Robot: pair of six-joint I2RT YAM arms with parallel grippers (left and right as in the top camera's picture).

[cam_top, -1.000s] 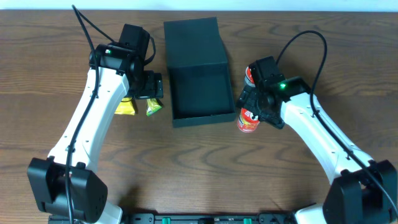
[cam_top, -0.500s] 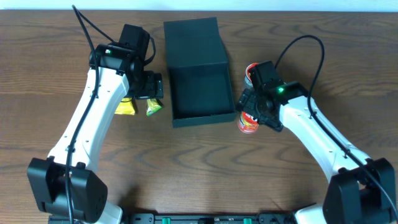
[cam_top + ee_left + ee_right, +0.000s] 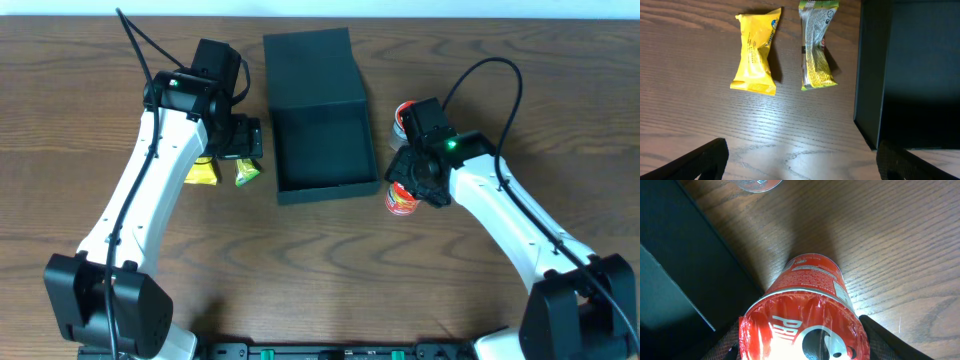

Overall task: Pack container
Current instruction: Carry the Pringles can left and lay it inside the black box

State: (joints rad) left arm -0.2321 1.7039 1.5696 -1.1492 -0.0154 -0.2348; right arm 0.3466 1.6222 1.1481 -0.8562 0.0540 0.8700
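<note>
The container is a dark teal-black box standing open at mid table, its flap lid laid back behind it. A red snack can stands just right of the box's front corner. My right gripper is over it, and in the right wrist view its fingers press both sides of the can. My left gripper is open and empty to the left of the box, above a yellow packet and a green packet.
A second can stands behind the red one; its clear lid shows at the top edge. The box wall is close on the left of the right gripper and on the right of the left gripper.
My right gripper has moved slightly toward the table's front, lower over the red can, which shifted a little with it. The left arm has not moved.
</note>
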